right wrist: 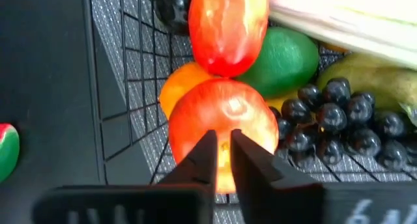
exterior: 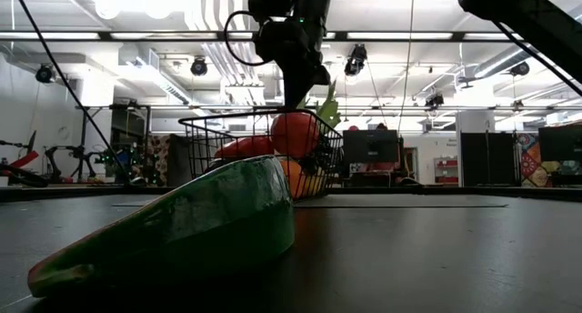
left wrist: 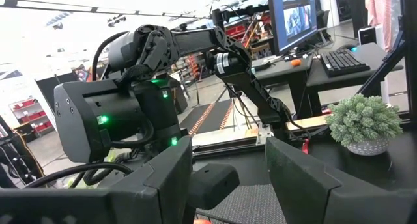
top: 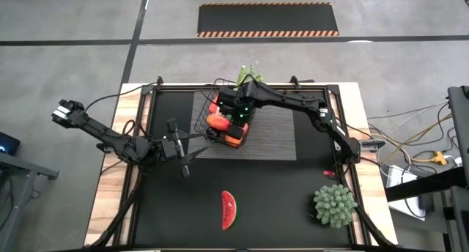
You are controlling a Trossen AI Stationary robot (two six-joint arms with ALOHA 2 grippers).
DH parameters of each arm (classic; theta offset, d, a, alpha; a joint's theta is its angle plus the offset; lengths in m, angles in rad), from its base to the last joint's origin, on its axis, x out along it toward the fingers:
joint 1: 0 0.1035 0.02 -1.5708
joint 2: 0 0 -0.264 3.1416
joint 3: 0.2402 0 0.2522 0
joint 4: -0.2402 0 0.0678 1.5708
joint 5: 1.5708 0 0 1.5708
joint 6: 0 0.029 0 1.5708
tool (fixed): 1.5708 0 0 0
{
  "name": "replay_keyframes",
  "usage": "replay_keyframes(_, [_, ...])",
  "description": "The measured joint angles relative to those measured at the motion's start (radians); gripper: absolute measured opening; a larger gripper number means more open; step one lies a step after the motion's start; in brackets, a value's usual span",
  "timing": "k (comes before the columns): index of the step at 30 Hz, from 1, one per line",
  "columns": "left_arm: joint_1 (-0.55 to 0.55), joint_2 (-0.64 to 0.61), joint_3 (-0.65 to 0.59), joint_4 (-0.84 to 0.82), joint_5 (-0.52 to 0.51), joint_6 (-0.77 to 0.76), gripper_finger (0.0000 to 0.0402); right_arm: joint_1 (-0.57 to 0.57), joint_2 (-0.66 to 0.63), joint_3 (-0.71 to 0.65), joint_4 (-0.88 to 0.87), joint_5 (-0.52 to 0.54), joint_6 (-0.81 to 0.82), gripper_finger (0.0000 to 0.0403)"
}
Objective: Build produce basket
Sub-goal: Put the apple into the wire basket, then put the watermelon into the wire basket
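Red apple [right wrist: 225,129] seen just beyond right gripper [right wrist: 223,140] fingers, nearly closed, nothing grasped | basket [top: 207,113] beneath | left gripper [top: 185,148] fingers spread, watermelon slice [top: 229,209] well apart

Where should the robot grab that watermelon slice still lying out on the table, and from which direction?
Grip the watermelon slice across its narrow middle, coming straight down from above. It lies flat on the mat, long and thin, with open space on both long edges. The left hand is the nearer one.
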Motion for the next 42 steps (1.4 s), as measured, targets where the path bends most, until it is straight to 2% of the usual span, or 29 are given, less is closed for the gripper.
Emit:
replay_keyframes(5, [0.000,0.000,0.000,0.000,0.000,0.000,0.0178,0.003,0.002,-0.003,0.014,-0.001,-0.002,0.0010])
replay_keyframes(17, [0.000,0.000,0.000,0.000,0.000,0.000,0.0178,0.006,0.003,-0.078,0.059,-0.001,0.005,0.0009])
replay_keyframes(28, [0.000,0.000,0.000,0.000,0.000,0.000,0.0178,0.006,-0.010,-0.044,0.040,-0.001,0.005,0.0009])
replay_keyframes(34, [0.000,0.000,0.000,0.000,0.000,0.000,0.0178,0.031,-0.093,-0.048,0.024,0.004,0.000,0.0009])
replay_keyframes(38, [0.000,0.001,0.000,0.000,0.000,-0.024,0.0178,0.095,-0.182,-0.081,0.027,0.055,-0.024,0.0009])
replay_keyframes(42, [0.000,0.011,0.000,-0.001,0.003,-0.058,0.0178,0.188,-0.278,-0.170,0.072,0.086,-0.027,0.0009])
